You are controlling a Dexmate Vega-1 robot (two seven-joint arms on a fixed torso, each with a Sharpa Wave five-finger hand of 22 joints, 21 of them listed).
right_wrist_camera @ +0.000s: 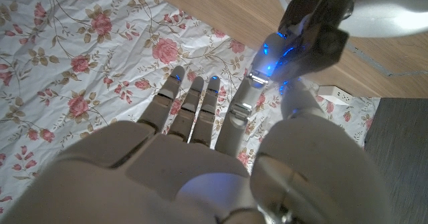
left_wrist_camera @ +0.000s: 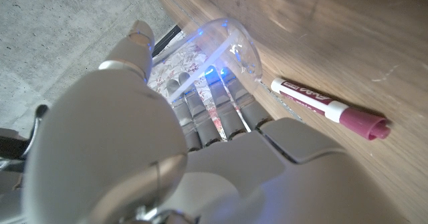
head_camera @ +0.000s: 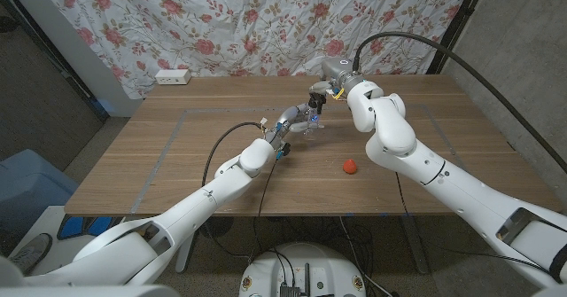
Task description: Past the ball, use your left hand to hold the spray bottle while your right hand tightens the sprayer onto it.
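bottle held, sprayer about to be turned

the wooden table [head_camera: 177, 168] fills the middle of the head view, with the flowered curtain [head_camera: 266, 22] hanging across the upper part of the frame behind it. my two arms come in from the bottom corners and meet just above the centre of the frame.

my left hand [head_camera: 288, 124] reaches up from the lower left and wraps its fingers round the clear spray bottle [left_wrist_camera: 214, 53]. in the left wrist view the bottle lies across the upper middle of the frame, tilted and seen through my fingers, so i am gripping its body to stop it turning when the top is twisted.

my right hand [head_camera: 319, 93] comes down from the upper right onto the top of the bottle, where the dark sprayer [head_camera: 315, 91] sits. in the right wrist view my fingers [right_wrist_camera: 194, 107] lie fairly straight and side by side; i cannot tell whether my right hand has closed on the sprayer or only hovers at it.

the small red ball [head_camera: 351, 166] sits on the table right of centre, nearer the lower edge than the bottle, so the work does go on past it.

a marker [left_wrist_camera: 328, 108] with a magenta cap lies on the wood just beside the bottle, at the right of the left wrist view. a white power strip [head_camera: 173, 77] lies at the table's far edge, upper left.
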